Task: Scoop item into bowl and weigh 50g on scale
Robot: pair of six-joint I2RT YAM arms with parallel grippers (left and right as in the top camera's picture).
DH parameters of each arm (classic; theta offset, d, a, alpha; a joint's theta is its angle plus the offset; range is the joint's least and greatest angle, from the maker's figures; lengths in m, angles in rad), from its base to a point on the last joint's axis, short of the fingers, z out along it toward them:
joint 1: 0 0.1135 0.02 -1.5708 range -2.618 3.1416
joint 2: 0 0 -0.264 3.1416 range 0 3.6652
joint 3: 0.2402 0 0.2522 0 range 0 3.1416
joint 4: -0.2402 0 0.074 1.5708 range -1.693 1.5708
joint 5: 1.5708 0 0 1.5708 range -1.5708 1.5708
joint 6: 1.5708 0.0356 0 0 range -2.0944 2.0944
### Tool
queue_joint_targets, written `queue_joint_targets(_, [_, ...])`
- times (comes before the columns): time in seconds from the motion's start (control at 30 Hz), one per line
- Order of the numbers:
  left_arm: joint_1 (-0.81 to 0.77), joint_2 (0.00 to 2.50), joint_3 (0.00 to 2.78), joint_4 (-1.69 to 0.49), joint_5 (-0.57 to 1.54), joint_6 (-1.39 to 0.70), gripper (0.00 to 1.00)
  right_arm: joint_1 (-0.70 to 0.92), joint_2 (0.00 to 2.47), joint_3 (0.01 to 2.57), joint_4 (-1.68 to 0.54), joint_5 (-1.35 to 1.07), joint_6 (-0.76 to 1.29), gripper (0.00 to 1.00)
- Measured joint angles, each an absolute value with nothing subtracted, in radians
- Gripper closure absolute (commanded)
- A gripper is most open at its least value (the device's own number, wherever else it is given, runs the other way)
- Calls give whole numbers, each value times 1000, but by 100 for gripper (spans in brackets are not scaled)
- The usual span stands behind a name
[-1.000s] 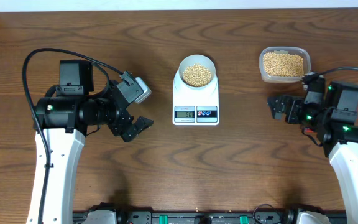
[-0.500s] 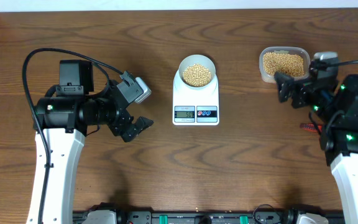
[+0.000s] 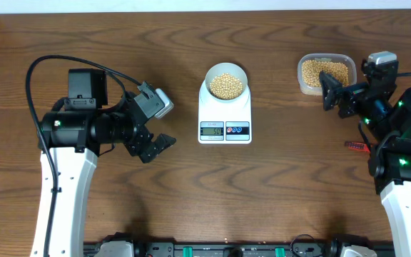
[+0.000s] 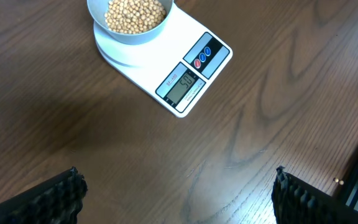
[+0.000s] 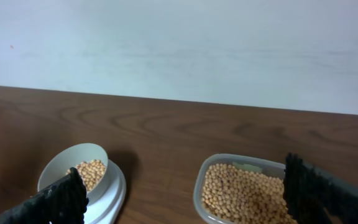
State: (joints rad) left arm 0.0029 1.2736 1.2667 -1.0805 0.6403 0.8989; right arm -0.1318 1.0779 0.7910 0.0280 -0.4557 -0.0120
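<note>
**A:** Starting nearest: how many end effectors, and how do they stand?

**B:** Two. The left end effector (image 3: 157,148) hangs over the bench (image 3: 262,193) at the near left. Its fingers are spread wide with nothing between them. About level with it on the right, one small red object (image 3: 354,145) lies on the bench, partly hidden by the right arm.

**A:** And farther back?

**B:** One scale (image 3: 225,114) sits mid-bench with its display end toward the near side. It has one display (image 4: 183,89) and three round buttons, but I cannot read the digits for certain. One bowl (image 3: 226,73) stands on the scale's far end, holding a heap of beans (image 3: 226,86).

**A:** The right end effector?

**B:** The right end effector (image 3: 327,91) is also spread wide and empty. It sits at the right-hand edge of the one clear tub (image 3: 302,82), far right, well apart from the scale. That tub holds many more beans, too many to count.
</note>
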Motion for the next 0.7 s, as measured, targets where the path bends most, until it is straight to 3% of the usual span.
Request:
queue_joint_targets(0.37, [3,1274,1267,-1081,640,899,2,-131,1071,791,-65,-471,-12,1])
queue_joint_targets(0.7, [3,1274,1267,-1080,640,899,2,-128,1071,792,-346,-473,-14,1])
